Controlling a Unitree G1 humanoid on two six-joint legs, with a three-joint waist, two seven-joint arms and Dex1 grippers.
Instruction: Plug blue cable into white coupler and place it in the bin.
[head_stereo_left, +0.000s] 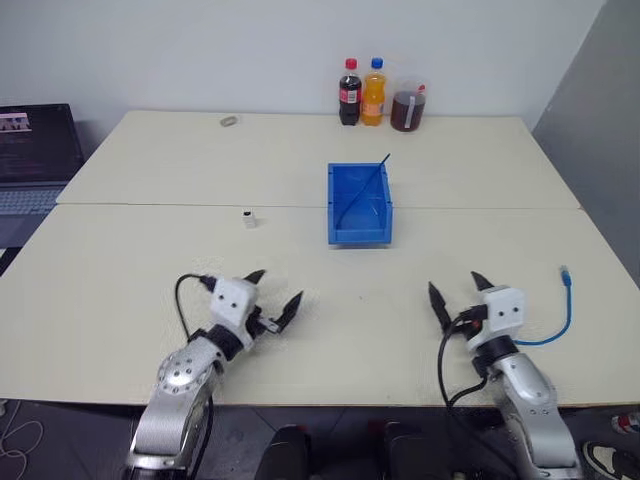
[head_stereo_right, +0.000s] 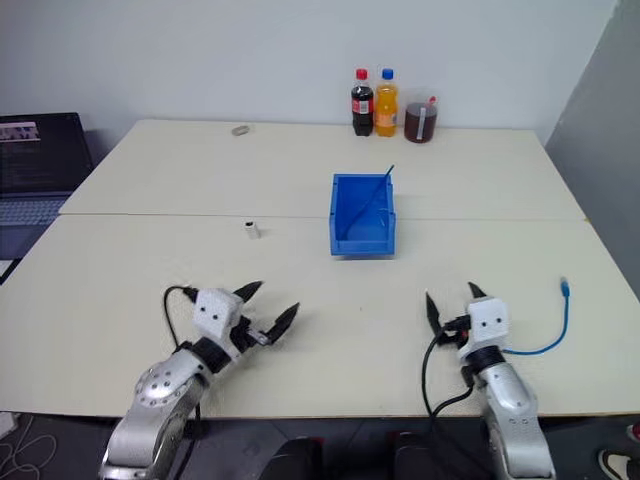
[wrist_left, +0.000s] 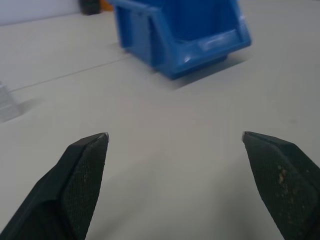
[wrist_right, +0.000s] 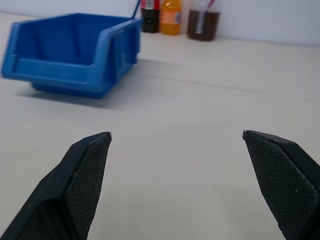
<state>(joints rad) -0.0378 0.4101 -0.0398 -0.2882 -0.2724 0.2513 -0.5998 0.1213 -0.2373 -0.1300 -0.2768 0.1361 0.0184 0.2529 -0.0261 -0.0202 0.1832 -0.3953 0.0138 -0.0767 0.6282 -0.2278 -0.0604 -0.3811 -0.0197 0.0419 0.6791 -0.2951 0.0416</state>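
Your left gripper (head_stereo_left: 277, 293) and right gripper (head_stereo_left: 456, 289) both wide open, empty (blue cable (head_stereo_left: 556, 320) beside right one)

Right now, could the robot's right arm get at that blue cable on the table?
Probably yes. The blue cable lies on bare table just beside the right gripper, on its outer side, with nothing between them, and its jaws are open.

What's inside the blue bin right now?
A thin dark strand leans inside the bin, its top end poking past the back rim. The visible floor holds nothing else. The front wall hides the strip of floor just behind it, so that part cannot be checked.
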